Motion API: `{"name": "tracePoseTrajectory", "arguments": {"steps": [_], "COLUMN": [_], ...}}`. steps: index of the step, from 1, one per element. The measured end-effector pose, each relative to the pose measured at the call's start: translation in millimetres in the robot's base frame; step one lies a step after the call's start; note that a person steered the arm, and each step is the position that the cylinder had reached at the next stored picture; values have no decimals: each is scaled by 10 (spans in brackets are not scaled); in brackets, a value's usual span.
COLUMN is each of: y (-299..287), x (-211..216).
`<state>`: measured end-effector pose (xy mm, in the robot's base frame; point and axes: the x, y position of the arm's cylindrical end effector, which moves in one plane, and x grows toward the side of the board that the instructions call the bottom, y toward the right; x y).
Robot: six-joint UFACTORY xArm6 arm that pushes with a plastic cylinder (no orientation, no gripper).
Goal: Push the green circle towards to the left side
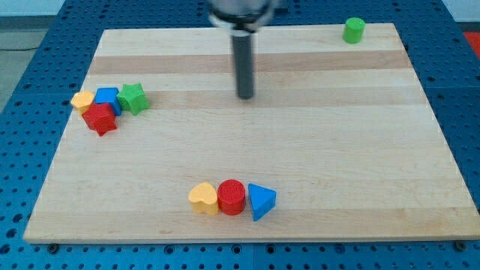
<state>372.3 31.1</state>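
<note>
The green circle (354, 30) stands near the board's top right corner. My tip (246, 97) is on the board left of and below it, far from it, with bare wood between them. The rod rises from the tip to the view's top edge. No block touches the tip.
A yellow hexagon (82, 100), blue block (108, 99), green star (133, 98) and red star (100, 118) cluster at the left. A yellow heart (203, 199), red circle (232, 196) and blue triangle (260, 201) line up near the bottom. The wooden board (337, 165) lies on a blue perforated table.
</note>
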Motion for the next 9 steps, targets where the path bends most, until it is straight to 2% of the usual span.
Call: {"name": "tracePoseTrajectory", "arguments": {"steps": [2,3,4,6,9], "y": [2047,2624,2644,2008,1476], "x": [-697,-1288,-1813,-1780,-1064]}}
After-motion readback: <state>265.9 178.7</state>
